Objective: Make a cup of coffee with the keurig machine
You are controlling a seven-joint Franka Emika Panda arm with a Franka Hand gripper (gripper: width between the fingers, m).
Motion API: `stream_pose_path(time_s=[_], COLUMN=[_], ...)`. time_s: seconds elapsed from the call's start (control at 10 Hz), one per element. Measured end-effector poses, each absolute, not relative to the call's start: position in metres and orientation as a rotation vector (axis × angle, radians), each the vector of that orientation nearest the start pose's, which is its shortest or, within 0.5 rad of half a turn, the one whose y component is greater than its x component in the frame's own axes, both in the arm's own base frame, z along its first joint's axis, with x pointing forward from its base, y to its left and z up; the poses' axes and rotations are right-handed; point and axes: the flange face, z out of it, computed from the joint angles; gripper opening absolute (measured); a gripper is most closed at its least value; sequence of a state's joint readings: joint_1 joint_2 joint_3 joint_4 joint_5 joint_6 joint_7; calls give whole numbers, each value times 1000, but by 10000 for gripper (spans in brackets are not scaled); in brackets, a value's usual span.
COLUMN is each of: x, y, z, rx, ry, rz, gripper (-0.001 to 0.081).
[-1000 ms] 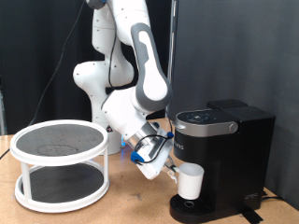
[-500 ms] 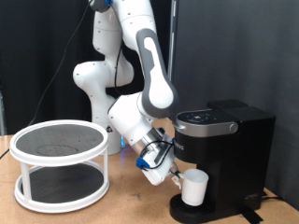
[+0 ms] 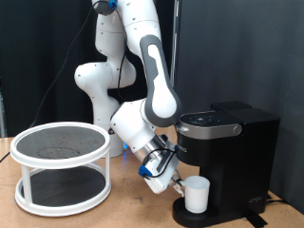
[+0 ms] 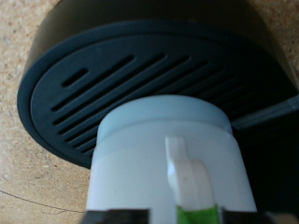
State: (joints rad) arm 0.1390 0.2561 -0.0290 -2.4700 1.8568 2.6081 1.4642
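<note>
Since the earlier frame the gripper [image 3: 180, 183] has lowered the white mug [image 3: 197, 194] onto the Keurig machine [image 3: 228, 152] drip base [image 4: 84, 84]; fingers closed on its handle [image 4: 192, 177]; glossy, rigid, breakable ceramic, likely slippery; handle is the surest hold.

A black curtain [image 3: 237, 52] hangs behind the scene, filling the back from the exterior view's left to right, with soft vertical folds. A thin dark cable [image 3: 62, 66] trails down in front of it on the exterior view's left. Below, a light wooden desk [image 3: 123, 204] with a speckled, particle-board grain spreads across the foreground. A white two-tier round rack [image 3: 62, 166] with dark mesh shelves stands on the desk at the exterior view's left. Lighting is even and bright.
</note>
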Motion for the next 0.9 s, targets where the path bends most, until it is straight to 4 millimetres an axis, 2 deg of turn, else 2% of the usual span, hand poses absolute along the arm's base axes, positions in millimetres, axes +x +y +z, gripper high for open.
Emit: stream_pose_path(time_s=[0.1,0.2,0.3,0.4,0.5,0.6,0.7,0.8,0.9], x=[438,434,427,419,410,403,396,389,389], y=[26,24,19,11,3,-6,-15,-20,-20], z=[171,169,165,163,164,168,173,180,179], rx=[-57,-65,-87,-111,-123,-122,-103,-83,-86], ry=[2560,2570,2592,2610,2615,2604,2584,2560,2565], rz=[771,771,787,823,872,922,959,991,982], gripper=[102,286,286,468,602,602,710,734,734])
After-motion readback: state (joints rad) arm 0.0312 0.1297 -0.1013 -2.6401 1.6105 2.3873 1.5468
